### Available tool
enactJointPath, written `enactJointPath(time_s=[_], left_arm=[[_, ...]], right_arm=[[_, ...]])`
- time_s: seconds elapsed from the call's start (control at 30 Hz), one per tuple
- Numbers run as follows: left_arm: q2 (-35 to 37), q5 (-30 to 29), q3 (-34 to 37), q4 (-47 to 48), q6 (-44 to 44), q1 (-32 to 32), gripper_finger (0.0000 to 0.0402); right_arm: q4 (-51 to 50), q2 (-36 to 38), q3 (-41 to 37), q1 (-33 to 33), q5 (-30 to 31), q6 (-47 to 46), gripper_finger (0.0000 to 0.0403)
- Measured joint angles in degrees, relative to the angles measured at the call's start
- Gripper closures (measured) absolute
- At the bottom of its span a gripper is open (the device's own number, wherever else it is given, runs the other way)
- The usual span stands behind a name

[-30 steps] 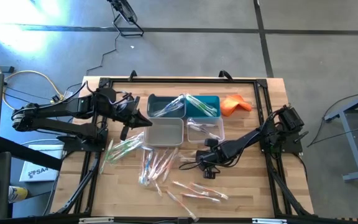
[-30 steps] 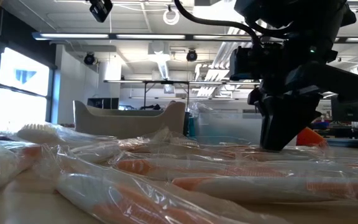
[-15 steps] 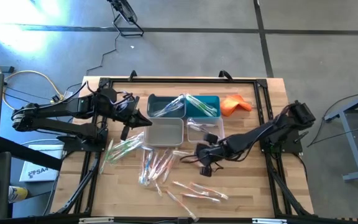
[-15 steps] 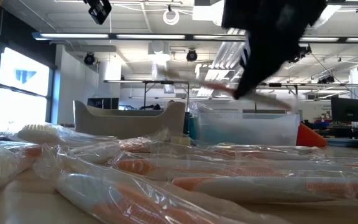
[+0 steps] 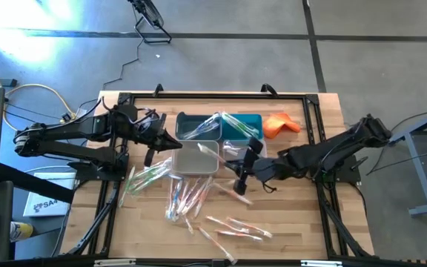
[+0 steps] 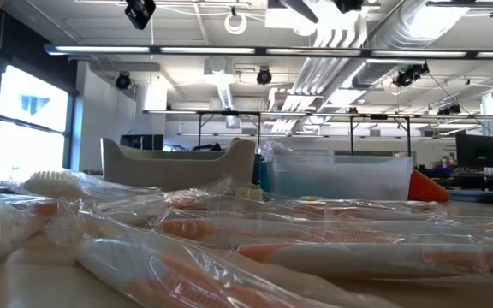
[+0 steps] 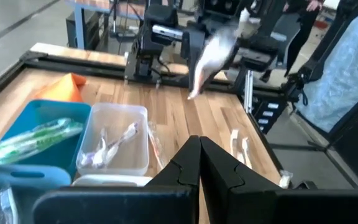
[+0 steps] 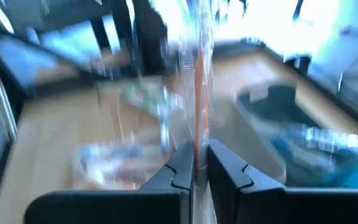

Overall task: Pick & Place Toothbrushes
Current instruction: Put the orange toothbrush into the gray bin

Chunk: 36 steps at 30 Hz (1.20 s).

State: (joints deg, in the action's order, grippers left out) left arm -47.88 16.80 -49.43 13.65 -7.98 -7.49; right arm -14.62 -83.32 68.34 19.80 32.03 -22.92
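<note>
The right tool [image 5: 245,172] hangs above the middle of the desk [image 5: 302,230], clenched on 1 wrapped toothbrush [image 8: 199,93] with an orange-red handle; in the right wrist view the wrapper stands up between the 2 dark fingers [image 8: 180,167], which press on it from both sides. From above, that toothbrush [image 5: 237,187] shows as a pale streak slanting up and left from the tool over the grey bin, clear of the wood. The right arm stretches in from the desk's right edge, crossing just in front of the clear bin [image 5: 245,154].

The left tool [image 5: 175,143] sits near the left side of the bins, its fingers pressed together with nothing between them, tip just beside the grey bin [image 5: 196,158]. Its arm lies along the desk's left edge.

4 bins stand in a block at the back centre: a dark teal bin [image 5: 197,124] and a blue bin [image 5: 242,126] behind, both holding wrapped toothbrushes, the grey and clear ones in front. An orange cloth [image 5: 281,124] lies just right of the blue bin, near the back right corner.

The rest of the toothbrushes [image 5: 187,196] lie loose on the front half: a green-handled bunch [image 5: 147,178] toward the left rail, a pink-red cluster in the middle, and a few [image 5: 236,228] scattered nearer the front edge. The right front quarter of the desk is bare wood, as is the strip along the back left corner.
</note>
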Motion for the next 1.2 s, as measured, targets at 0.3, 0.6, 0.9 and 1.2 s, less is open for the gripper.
enactJointPath(time_s=[0.3, 0.6, 0.9, 1.2], left_arm=[[-0.28, 0.0, -0.02, -2.81, 0.21, -0.01, 0.0401], [-5.61, 0.02, -0.04, -17.5, 0.12, -0.01, 0.0338], [-13.27, 0.19, -0.02, -32.88, -1.32, -0.01, 0.0259], [-17.99, 0.2, -0.02, -44.15, -2.86, 0.01, 0.0256]], right_arm=[[18.47, 0.67, 0.0, -0.83, 4.19, 11.58, 0.0385], [20.94, 0.64, 0.0, -2.74, 4.09, 12.7, 0.0384], [21.03, 0.62, 0.0, -3.38, 4.05, 12.7, 0.0384], [21.01, 0.62, 0.0, -3.72, 4.05, 13.65, 0.0384]])
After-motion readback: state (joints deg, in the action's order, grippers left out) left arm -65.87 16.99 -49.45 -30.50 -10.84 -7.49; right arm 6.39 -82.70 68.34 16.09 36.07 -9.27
